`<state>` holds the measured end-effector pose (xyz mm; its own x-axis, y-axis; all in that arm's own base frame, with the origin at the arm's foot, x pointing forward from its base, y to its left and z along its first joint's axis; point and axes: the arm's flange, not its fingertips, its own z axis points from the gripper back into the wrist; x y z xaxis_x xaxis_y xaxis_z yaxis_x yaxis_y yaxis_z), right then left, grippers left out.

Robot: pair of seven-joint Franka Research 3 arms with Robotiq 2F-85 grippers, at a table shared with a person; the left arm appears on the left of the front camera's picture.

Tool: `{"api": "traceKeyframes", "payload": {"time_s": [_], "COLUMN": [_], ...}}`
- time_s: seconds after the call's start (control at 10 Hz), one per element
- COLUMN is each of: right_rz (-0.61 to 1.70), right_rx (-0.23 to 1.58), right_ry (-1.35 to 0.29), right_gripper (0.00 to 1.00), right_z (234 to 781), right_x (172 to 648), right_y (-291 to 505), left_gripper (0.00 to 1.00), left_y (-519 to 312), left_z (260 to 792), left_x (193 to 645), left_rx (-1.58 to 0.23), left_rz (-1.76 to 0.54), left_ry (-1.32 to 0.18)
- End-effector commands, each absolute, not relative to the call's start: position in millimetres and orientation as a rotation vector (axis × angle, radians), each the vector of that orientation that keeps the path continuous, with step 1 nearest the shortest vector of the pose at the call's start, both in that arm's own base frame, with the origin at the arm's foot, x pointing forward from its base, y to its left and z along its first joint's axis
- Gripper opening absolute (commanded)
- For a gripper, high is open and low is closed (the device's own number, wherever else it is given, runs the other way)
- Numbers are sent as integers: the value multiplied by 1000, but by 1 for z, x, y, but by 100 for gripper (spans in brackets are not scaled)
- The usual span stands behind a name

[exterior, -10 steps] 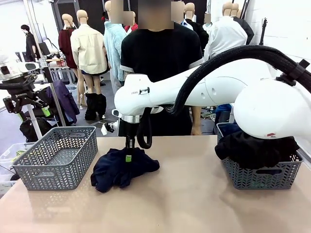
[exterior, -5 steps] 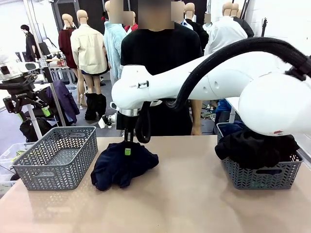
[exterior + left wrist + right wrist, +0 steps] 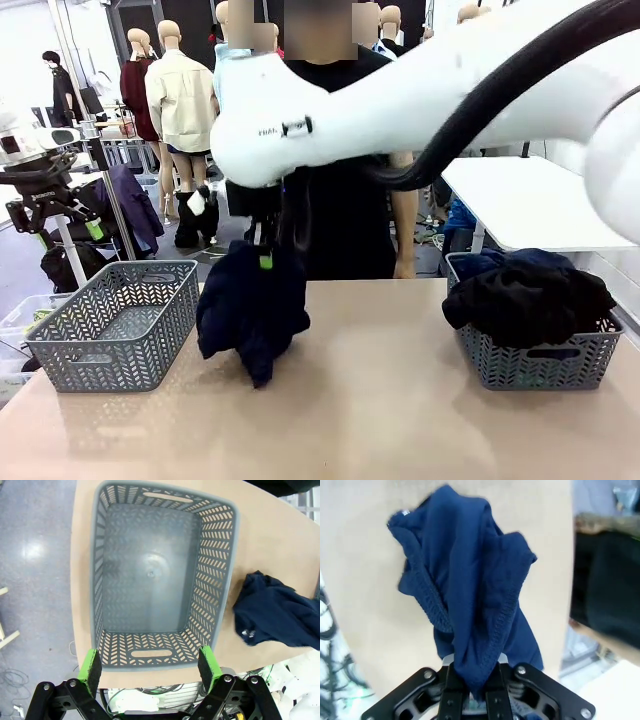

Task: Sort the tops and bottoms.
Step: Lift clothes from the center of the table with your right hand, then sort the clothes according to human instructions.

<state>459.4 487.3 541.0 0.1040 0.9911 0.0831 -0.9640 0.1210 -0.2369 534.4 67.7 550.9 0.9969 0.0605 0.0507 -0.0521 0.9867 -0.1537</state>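
The right gripper (image 3: 265,252) was clamped tight on a bunch of the navy garment (image 3: 252,312), which hung straight down below it, long axis vertical, its lowest fold seemingly just brushing the counter (image 3: 400,420) left of the middle. The empty grey basket (image 3: 115,325) sat just beside it toward the counter's left edge, the full basket (image 3: 535,355) well apart at the right edge. The left gripper (image 3: 150,662) hovered with its jaws spread wide and empty over the empty basket, nearer to it than the right arm.
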Motion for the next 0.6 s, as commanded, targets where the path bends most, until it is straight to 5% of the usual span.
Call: {"api": "traceKeyframes", "payload": {"time_s": [0.0,0.5], "right_rz": [1310,969], "right_rx": [-290,-302], "right_ry": [-185,-363], "right_gripper": [0,0], "right_z": [583,748], "right_x": [416,339], "right_y": [476,446], "left_gripper": [100,100], "left_y": [68,68], "left_z": [553,553], "left_x": [533,533], "left_rx": [-151,-151], "left_rz": [75,75], "left_ry": [-55,-55]}}
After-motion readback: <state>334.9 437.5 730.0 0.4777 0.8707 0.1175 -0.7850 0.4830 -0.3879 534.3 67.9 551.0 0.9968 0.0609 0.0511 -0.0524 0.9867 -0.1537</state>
